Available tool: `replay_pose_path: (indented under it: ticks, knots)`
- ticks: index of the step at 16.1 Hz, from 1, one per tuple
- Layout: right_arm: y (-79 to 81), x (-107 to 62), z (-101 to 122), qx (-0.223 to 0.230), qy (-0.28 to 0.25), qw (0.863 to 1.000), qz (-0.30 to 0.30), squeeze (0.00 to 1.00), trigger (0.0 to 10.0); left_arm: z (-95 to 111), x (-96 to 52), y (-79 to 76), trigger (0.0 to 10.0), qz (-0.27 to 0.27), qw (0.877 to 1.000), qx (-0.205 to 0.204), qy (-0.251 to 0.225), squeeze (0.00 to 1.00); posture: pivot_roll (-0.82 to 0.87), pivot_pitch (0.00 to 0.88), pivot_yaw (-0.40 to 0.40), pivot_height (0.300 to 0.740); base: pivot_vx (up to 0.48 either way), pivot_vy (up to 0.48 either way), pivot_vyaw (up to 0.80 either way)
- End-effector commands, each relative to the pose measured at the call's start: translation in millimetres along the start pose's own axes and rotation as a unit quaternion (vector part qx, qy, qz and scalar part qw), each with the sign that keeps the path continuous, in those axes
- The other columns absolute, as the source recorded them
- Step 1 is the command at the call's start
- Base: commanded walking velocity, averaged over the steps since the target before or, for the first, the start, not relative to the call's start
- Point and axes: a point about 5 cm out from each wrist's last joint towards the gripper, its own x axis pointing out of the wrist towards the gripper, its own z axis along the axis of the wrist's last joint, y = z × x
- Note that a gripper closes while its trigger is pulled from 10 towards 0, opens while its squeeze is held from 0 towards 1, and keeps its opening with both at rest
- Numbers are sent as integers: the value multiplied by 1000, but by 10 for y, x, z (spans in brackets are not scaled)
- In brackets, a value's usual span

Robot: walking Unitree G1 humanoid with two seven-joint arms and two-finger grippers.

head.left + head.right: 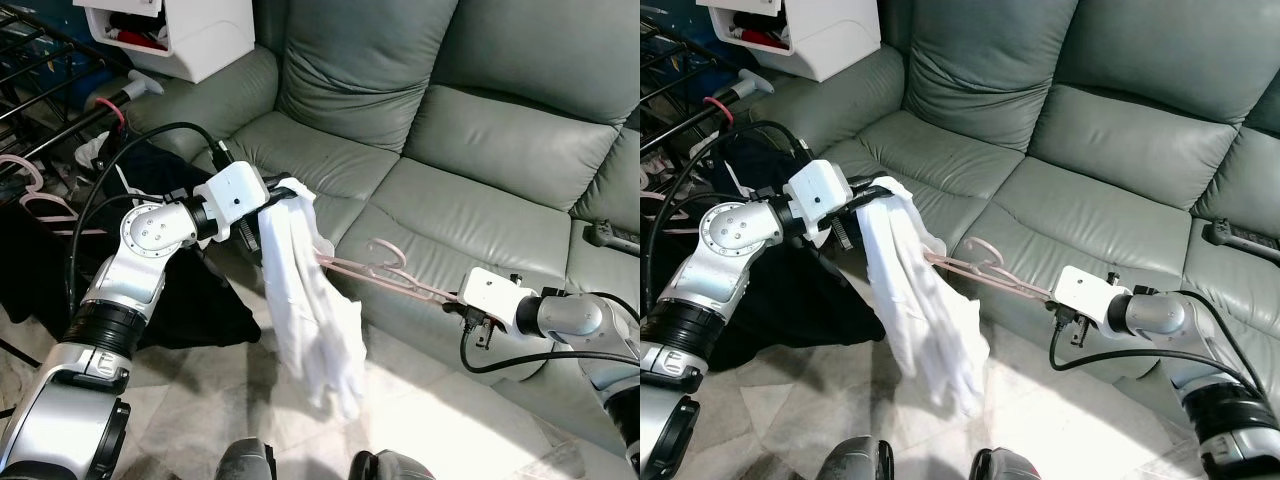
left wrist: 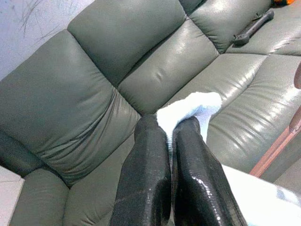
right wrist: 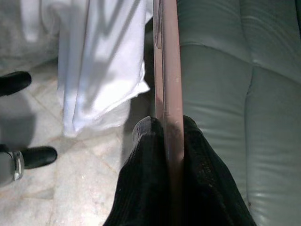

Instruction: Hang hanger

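Observation:
A white garment (image 1: 305,300) hangs in front of the grey sofa (image 1: 450,130), pinched at its top by my left gripper (image 1: 285,190), which is shut on the white cloth (image 2: 188,106). A pink hanger (image 1: 385,268) runs level from the garment toward the right, and my right gripper (image 1: 455,296) is shut on its end. Seen from the right wrist, the pink hanger bar (image 3: 168,70) lies clamped between the black fingers (image 3: 141,188). The hanger's far end is tucked into the garment.
A black drying rack (image 1: 40,90) with pink hangers (image 1: 35,195) stands at the left, dark clothes (image 1: 190,290) piled below it. A white box (image 1: 190,30) sits on the sofa arm. A black remote (image 1: 610,235) lies on the right seat. Pale tiled floor (image 1: 200,400) lies in front.

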Motion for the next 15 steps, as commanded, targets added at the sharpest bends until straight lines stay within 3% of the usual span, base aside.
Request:
replay_pose_path:
  ticks: [1, 5, 10, 12, 15]
  knots:
    - [-56, 3, 151, -15, -36, 999, -7, 0, 10000, 50, -32, 58, 10000, 7, 1000, 25, -6, 0, -30, 61, 39, 740, 0, 0, 0]
    - [-260, 3, 232, -43, -44, 995, -76, 0, 10000, 127, -6, 25, 10000, -1, 999, 20, -33, 0, -30, 59, 38, 740, 0, 0, 0]
    - [-269, 34, 266, -55, -52, 993, -88, 0, 10000, 108, -11, -10, 10000, -10, 999, 24, -32, 0, -24, 57, 44, 740, 0, 0, 0]
    - [-266, 35, 251, -53, -53, 993, -90, 0, 10000, 178, 9, -4, 10000, -8, 998, 29, -53, 0, -26, 63, 46, 740, 0, 0, 0]
    - [-225, 47, 206, -30, -55, 995, -72, 0, 10000, 383, 58, -81, 10000, -32, 991, 71, -105, 0, -24, 65, 44, 740, 0, 0, 0]
